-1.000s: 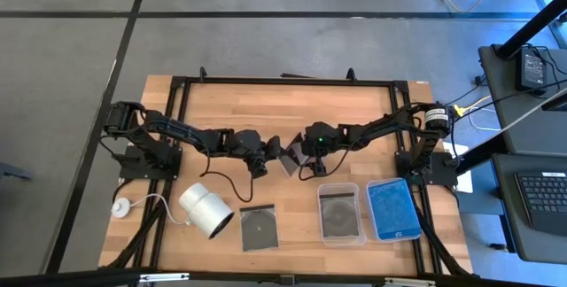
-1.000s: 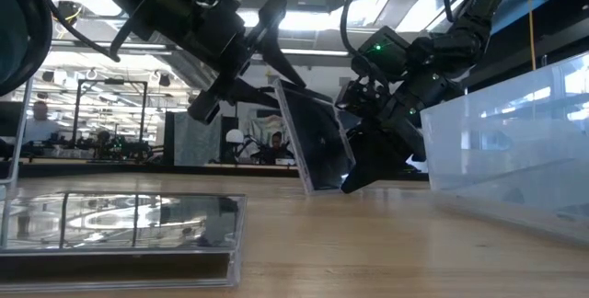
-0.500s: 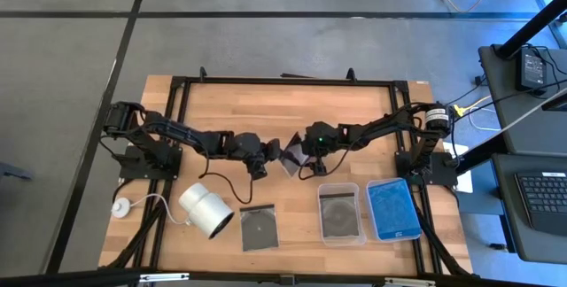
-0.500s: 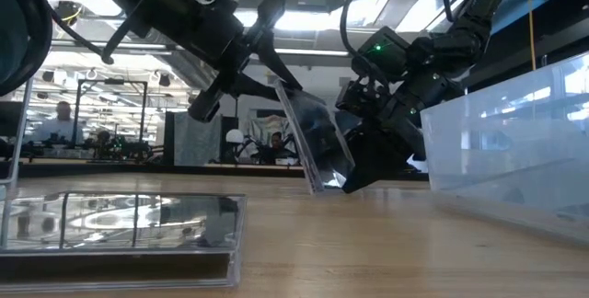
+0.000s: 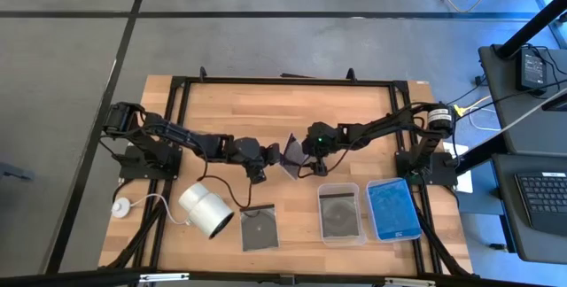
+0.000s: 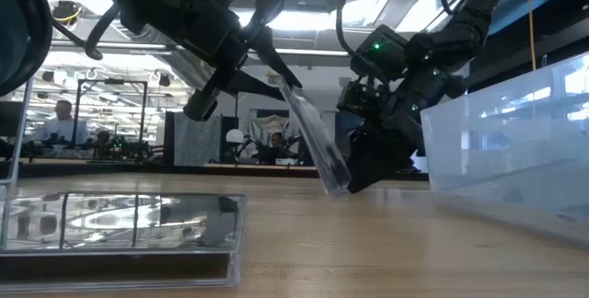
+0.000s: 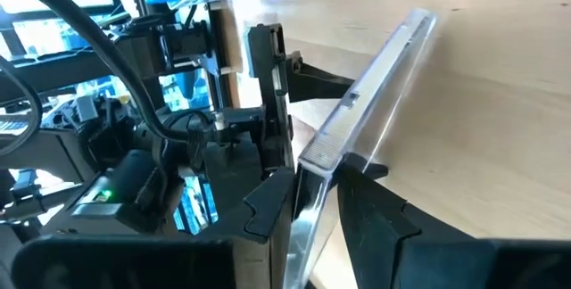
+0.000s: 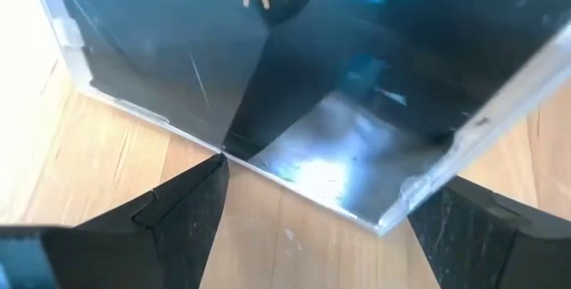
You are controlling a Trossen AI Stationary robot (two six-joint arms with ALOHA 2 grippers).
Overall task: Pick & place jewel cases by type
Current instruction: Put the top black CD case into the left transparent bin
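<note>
- Jewel cases were spread over the pale wooden table (image 5: 354,114); nearest the front edge lay one flat, square, dark grey and clear plastic case (image 5: 259,227) (image 6: 120,229) showing a round disc, its left side cut off in the low view.
- Beside it, toward the left arm's side, a white cylinder (image 5: 206,209) lay on its side with a white cable running from it.
- On the other side stood two clear rectangular plastic trays: one (image 5: 340,190) held a dark grey case with a disc (image 5: 339,213), the outer one (image 5: 379,184) held a bright blue square case (image 5: 393,208). How many cases were stacked in each could not be told.
- At the table's middle, a thin dark grey and clear case (image 5: 289,156) (image 6: 317,146) (image 7: 366,133) (image 8: 268,66) was tilted, its lower edge on the wood.
- Left gripper (image 5: 268,155) (image 7: 317,177) had its two dark fingers pinched on the upper edge of this tilted case, the clear edge sitting between them in the left wrist view.
- Right gripper (image 5: 303,156) (image 6: 373,155) was just beside the case's other face, fingers spread wide on either side of its lower edge in the right wrist view; whether they touched it could not be made out.
- Beyond the table, a person (image 6: 61,121) showed small and dim in the room.
</note>
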